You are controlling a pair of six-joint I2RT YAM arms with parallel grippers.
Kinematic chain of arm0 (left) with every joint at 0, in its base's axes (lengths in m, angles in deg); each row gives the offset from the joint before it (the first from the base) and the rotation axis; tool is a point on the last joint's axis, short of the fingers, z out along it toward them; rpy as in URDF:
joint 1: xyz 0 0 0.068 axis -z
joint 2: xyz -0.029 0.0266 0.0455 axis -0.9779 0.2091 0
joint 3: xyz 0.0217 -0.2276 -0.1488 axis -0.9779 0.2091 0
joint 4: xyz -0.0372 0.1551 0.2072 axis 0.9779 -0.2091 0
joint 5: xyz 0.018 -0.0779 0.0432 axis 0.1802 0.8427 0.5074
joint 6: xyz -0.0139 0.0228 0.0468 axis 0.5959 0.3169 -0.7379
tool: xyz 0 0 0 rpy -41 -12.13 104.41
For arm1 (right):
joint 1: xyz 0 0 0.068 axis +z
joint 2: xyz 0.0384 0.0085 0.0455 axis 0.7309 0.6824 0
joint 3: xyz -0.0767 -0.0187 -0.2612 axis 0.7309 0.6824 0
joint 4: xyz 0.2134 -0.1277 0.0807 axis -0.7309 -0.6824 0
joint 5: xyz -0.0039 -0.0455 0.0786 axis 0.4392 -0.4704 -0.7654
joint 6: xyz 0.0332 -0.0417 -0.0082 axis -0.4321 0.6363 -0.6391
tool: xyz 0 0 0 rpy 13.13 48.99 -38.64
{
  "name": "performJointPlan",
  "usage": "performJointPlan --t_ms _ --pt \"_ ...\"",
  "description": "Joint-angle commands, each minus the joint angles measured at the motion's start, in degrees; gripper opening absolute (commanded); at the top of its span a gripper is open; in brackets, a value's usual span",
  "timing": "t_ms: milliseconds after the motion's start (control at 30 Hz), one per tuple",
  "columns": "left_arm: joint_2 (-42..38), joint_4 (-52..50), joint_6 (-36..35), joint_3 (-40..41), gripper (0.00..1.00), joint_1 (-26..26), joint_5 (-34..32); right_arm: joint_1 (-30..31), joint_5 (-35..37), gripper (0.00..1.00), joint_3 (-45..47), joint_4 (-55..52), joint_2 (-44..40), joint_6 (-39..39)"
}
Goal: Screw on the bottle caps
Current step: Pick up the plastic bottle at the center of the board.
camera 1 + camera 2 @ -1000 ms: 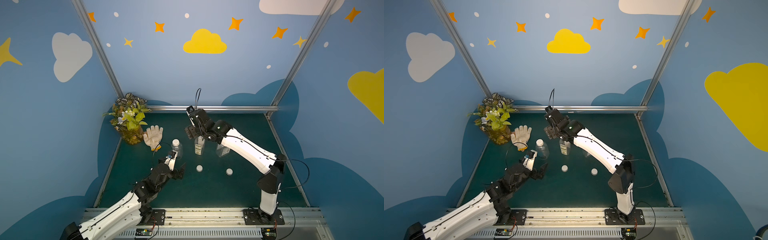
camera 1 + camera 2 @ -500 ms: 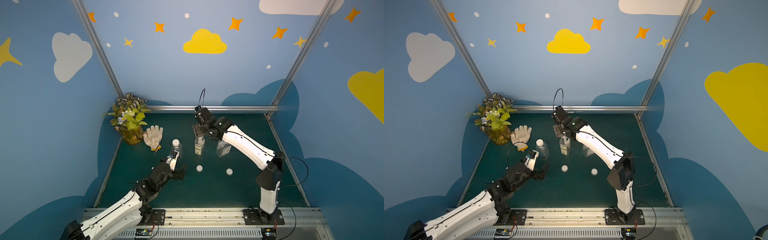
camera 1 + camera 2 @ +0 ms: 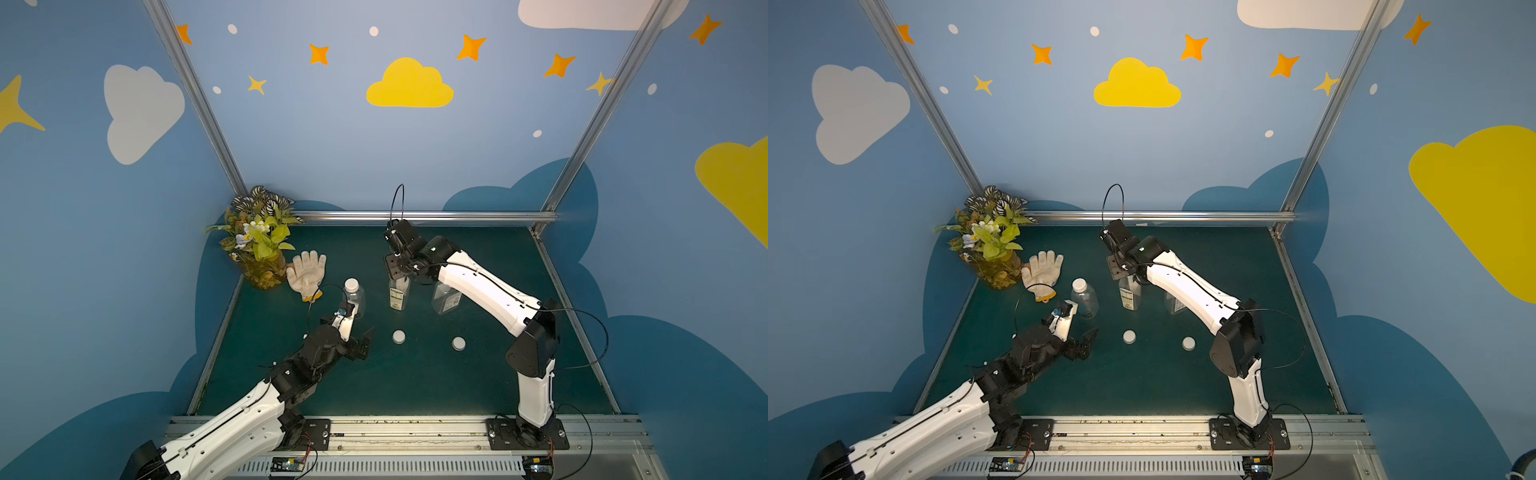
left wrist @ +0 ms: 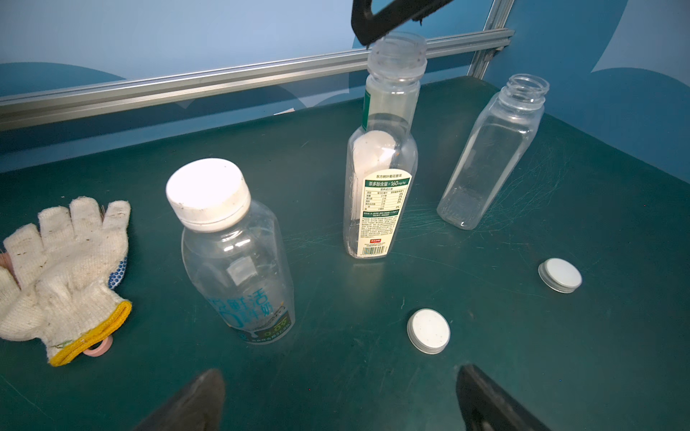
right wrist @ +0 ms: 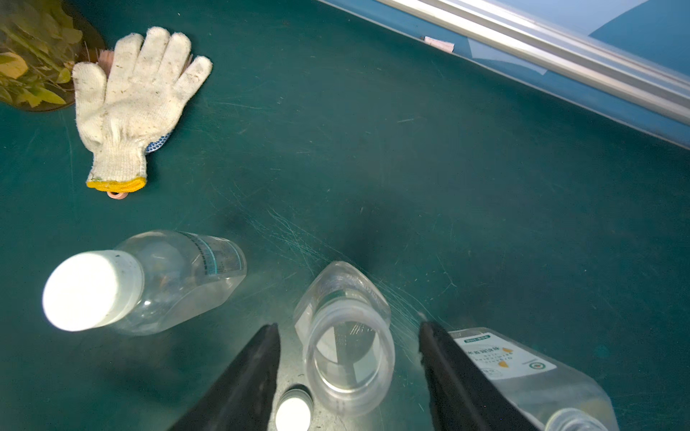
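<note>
Since a second ago the right arm (image 3: pixel 478 282) has shifted only slightly and hangs over the slim bottle (image 3: pixel 399 293). The left arm (image 3: pixel 249 411) has scarcely stirred.

By my count one bottle of three is done. Well off to the outer side of the left jaws stand the plant (image 3: pixel 259 245) and the glove (image 3: pixel 306 274), both out of the way. Just ahead of the left jaws stands the round bottle (image 3: pixel 354 297), upright, with a white cap (image 3: pixel 351 284) seated on it; how tight it sits cannot be told. The left jaws are spread wide with nothing between them.

Ahead of them on the bench (image 3: pixel 457 395), within the line of their opening, lies a loose cap (image 4: pixel 428 330). A second loose cap (image 4: pixel 560 275) lies farther out, beyond that line.

The slim bottle's open mouth stands between the right jaws with a gap on either side, so they are parted and pinch nothing yet. Just outside one finger (image 5: pixel 459 373) stands the flat-sided bottle (image 5: pixel 522 373), also uncapped and close enough to be knocked.

Both loose caps remain to be lifted, seated and turned. In both top views the right arm lies over the flat-sided bottle's neck, so it would probably have to move clear before that one is capped.
</note>
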Motion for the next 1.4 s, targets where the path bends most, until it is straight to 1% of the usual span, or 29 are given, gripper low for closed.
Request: performJointPlan --t_ms 0,133,233,500,600,667,867,967,1033,1133,1233,1367 --pt "-0.76 1.78 0.21 -0.32 1.00 -0.33 0.57 -0.01 -0.71 0.62 0.66 -2.24 1.59 -0.87" --pt "-0.85 1.75 0.13 -0.21 1.00 -0.30 0.59 -0.09 -1.14 0.59 0.70 -2.81 2.40 -1.10" --pt "-0.85 1.93 0.21 -0.10 1.00 -0.32 0.68 -0.15 -1.07 0.54 0.66 -3.41 3.00 -1.79" --pt "-1.20 3.73 -0.55 0.54 1.00 -0.33 2.67 -0.58 -0.46 0.31 0.44 -3.96 3.23 -2.25" --pt "-1.46 5.48 -1.26 0.95 1.00 -0.38 4.69 -0.56 -0.28 0.25 0.22 -3.96 2.28 -0.77" --pt "-1.53 6.68 -1.57 1.04 1.00 -0.47 5.94 -0.59 -0.09 0.22 0.22 -4.13 1.12 0.20" --pt "-0.72 8.80 -2.05 0.05 1.00 -0.38 8.52 -0.56 -1.45 0.18 0.44 -6.25 -5.03 3.68" --pt "-0.55 11.21 -2.62 -0.20 1.00 -0.43 12.03 -0.50 -5.46 0.18 1.28 -7.85 -8.80 7.10" --pt "-0.77 13.13 -3.45 -0.12 1.00 -0.38 15.31 -0.28 -8.09 0.18 3.04 -8.25 -11.64 7.48" --pt "-1.63 14.87 -3.40 0.21 1.00 -0.38 17.27 0.44 -10.64 0.17 8.04 -7.18 -16.72 7.26" --pt "-2.63 14.53 -4.04 0.23 1.00 -0.37 17.72 1.63 -12.65 0.17 13.98 -5.22 -21.66 7.09" --pt "-3.39 13.32 -4.59 -0.01 1.00 -0.34 17.20 4.49 -12.15 0.19 21.91 -1.51 -27.10 6.40"
